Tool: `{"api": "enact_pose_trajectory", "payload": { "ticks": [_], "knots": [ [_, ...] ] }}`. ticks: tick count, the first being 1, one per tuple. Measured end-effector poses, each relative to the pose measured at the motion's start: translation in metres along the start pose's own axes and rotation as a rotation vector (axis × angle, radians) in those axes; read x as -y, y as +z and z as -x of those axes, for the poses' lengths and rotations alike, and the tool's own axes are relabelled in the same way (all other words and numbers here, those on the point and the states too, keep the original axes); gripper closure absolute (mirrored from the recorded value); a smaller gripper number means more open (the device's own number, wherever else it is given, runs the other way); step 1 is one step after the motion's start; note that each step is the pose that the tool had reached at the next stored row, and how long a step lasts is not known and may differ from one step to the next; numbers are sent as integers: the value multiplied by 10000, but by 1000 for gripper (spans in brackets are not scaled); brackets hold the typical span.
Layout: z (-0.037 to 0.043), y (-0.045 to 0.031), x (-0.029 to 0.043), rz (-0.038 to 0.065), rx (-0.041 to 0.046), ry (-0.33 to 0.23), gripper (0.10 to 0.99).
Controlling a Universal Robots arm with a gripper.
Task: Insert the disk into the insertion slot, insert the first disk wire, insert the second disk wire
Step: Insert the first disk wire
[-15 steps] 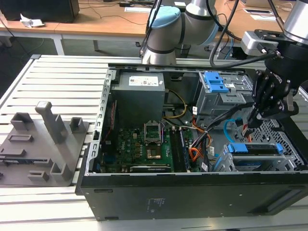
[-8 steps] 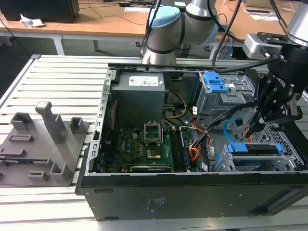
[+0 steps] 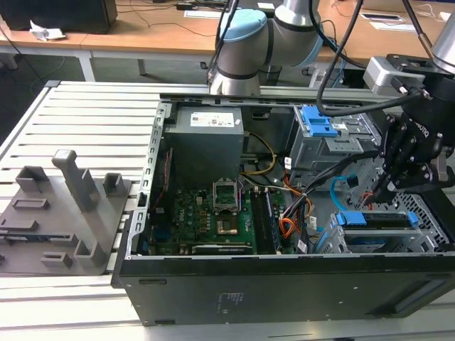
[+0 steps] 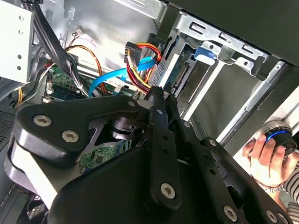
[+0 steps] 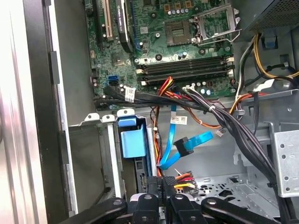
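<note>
The disk (image 3: 375, 220) was pictured seated in the insertion slot (image 3: 348, 245), a grey perforated sheet-metal cage at the exterior view's right of the green motherboard (image 3: 206, 213). Its bright blue plastic carrier was plainly shown, while little of the metal body could be made out. The long axis was directed away from the motherboard, and the carrier's smooth blue tab (image 5: 131, 142) was turned toward the board. The black gripper (image 5: 162, 189) was held just above the slot, on the side away from the motherboard. Its slim fingers (image 4: 156, 112) were drawn almost together on the first disk wire (image 4: 140, 60), a bundle of red, yellow, orange and black leads tipped with a black plug. The second disk wire (image 5: 189, 142), a thin flat light-blue ribbon, was curved in a loop between motherboard and gripper, with its plug lying beside the slot. Outside the case, well apart from the motherboard, a person's hand (image 4: 264, 156) was wrapped round a dark rounded device.
</note>
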State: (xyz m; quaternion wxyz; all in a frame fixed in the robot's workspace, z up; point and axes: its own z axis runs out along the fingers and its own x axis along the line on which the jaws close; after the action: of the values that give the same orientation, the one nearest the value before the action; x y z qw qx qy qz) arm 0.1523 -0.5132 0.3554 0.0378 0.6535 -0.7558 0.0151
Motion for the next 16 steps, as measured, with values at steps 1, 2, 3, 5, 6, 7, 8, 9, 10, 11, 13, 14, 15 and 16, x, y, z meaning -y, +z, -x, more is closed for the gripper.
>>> {"api": "enact_pose_trajectory", "payload": {
  "ticks": [1,2,3,5,6,7,8,9,10,11,13,14,15,16],
  "knots": [
    [-4,0,16,0,0,0,925],
    [0,-1,40,1,-1,-3,925],
    [4,-1,71,4,-1,-9,925],
    [18,-4,163,14,-3,-22,925],
    [22,-5,192,16,-3,-24,925],
    [22,-5,192,16,-3,-23,925],
    [22,-5,192,16,-2,-23,925],
    [22,-5,192,16,-3,-22,925],
    [20,-5,193,18,8,-23,925],
    [14,-3,194,29,89,-28,925],
    [-3,-1,197,46,211,-36,925],
    [-18,1,198,52,248,-38,925],
    [-57,4,202,53,264,-42,925],
    [-90,7,200,52,265,-63,925]
  ]
}}
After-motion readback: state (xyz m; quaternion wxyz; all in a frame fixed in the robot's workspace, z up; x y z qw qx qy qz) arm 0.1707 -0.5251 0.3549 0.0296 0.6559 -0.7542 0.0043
